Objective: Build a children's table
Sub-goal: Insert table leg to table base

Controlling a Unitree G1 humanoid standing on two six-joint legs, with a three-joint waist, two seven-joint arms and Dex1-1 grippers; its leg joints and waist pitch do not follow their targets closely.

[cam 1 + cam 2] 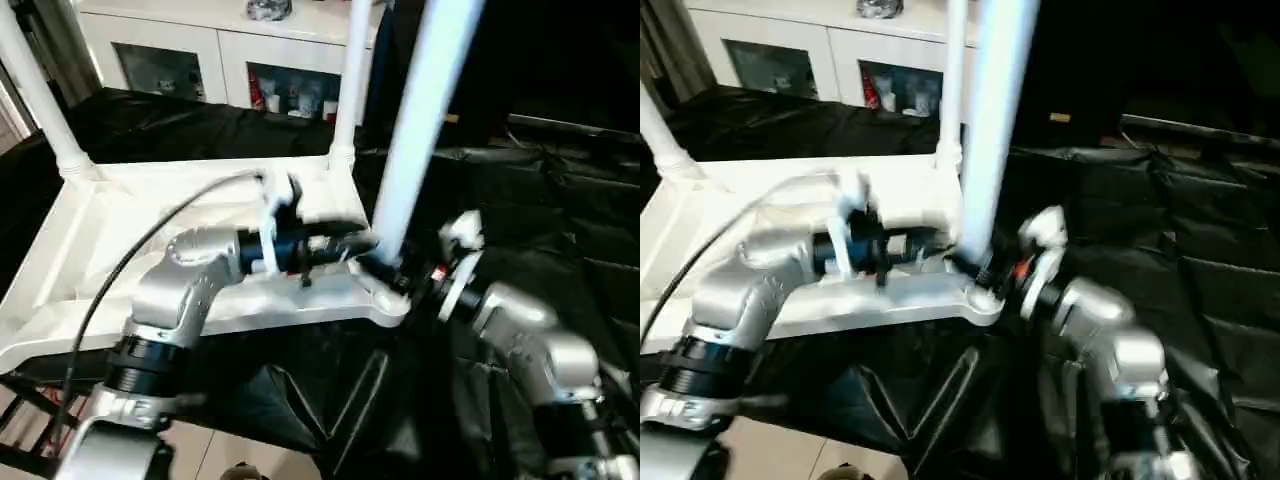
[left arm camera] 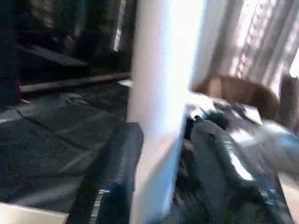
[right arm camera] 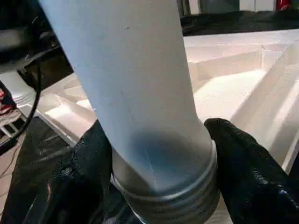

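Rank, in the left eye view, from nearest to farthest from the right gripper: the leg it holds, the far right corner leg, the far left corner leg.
1. Held leg, between the right gripper's fingers, near corner.
2. Far right corner leg, behind.
3. Far left corner leg, across the tabletop.

The near leg [image 1: 425, 110] runs off the top edge; motion blur hides whether its base sits in the corner socket [image 1: 390, 300].

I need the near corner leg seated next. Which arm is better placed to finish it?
Probably the right. The right gripper clasps the leg just above its threaded end at the corner socket, while the left gripper merely straddles it.
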